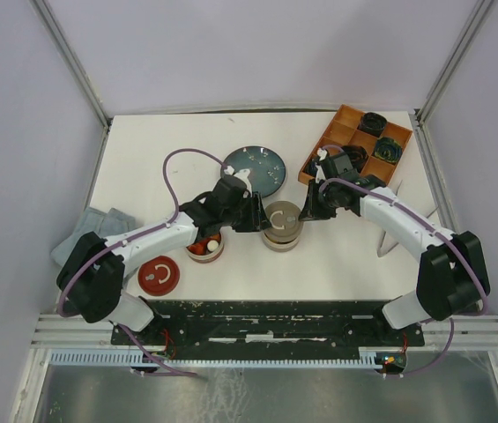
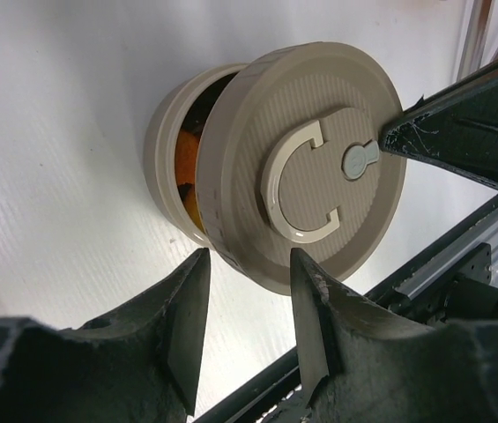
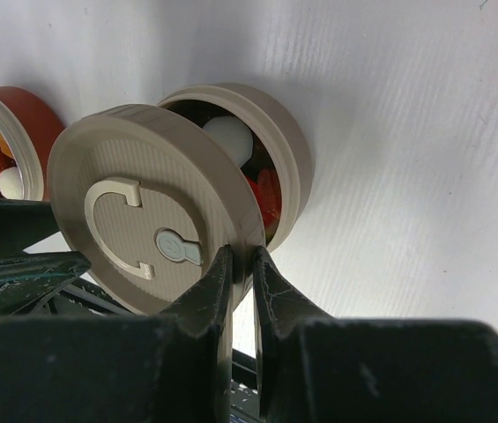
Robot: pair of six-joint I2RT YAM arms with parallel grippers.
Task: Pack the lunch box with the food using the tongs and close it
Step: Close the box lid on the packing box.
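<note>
Pinches the ribbed round beige lid (image 3: 99, 159) by its rim in right jaws, with left jaws parted alongside.

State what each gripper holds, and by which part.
Right gripper pinches the beige lid by its rim. Left gripper straddles the opposite rim, jaws not visibly clamped.

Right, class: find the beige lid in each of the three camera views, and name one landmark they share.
Top external: the beige lid sits mid-table between the arms.
Left wrist: the lid fills centre-right, tilted.
Right wrist: the lid lies left of centre, tilted.
Shared landmark: the beige tub partly under it.
</note>
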